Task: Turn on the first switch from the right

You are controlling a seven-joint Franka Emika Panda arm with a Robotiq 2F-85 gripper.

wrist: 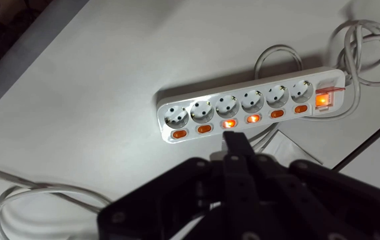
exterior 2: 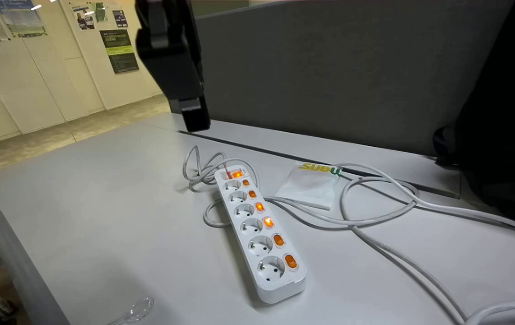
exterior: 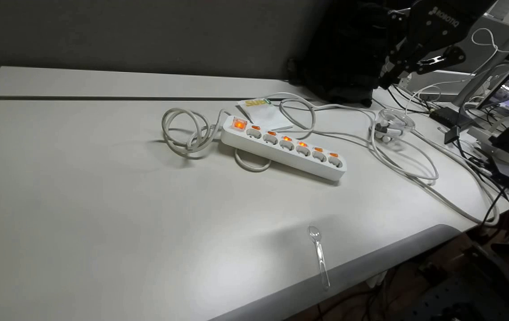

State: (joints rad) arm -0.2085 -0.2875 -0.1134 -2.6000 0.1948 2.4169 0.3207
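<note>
A white power strip lies on the table in both exterior views (exterior: 281,154) (exterior 2: 239,234) and in the wrist view (wrist: 173,100). It has a row of sockets, each with a small orange switch. The end switch farthest from the cable is unlit; it is rightmost in an exterior view (exterior: 334,155), nearest in an exterior view (exterior 2: 290,261) and leftmost in the wrist view (wrist: 179,134). The two middle switches (wrist: 240,121) and the main switch (wrist: 323,100) glow. My gripper (wrist: 238,135) (exterior: 388,82) (exterior 2: 196,119) is shut and empty, its fingertips together, held above the table, apart from the strip.
White cables (exterior: 192,133) loop around the strip's cable end and run across the table. A white Subway packet (exterior 2: 311,185) lies beside the strip. A clear plastic spoon (exterior: 319,254) lies near the table's front edge. A black bag (exterior: 343,53) stands by the grey partition (exterior: 147,35).
</note>
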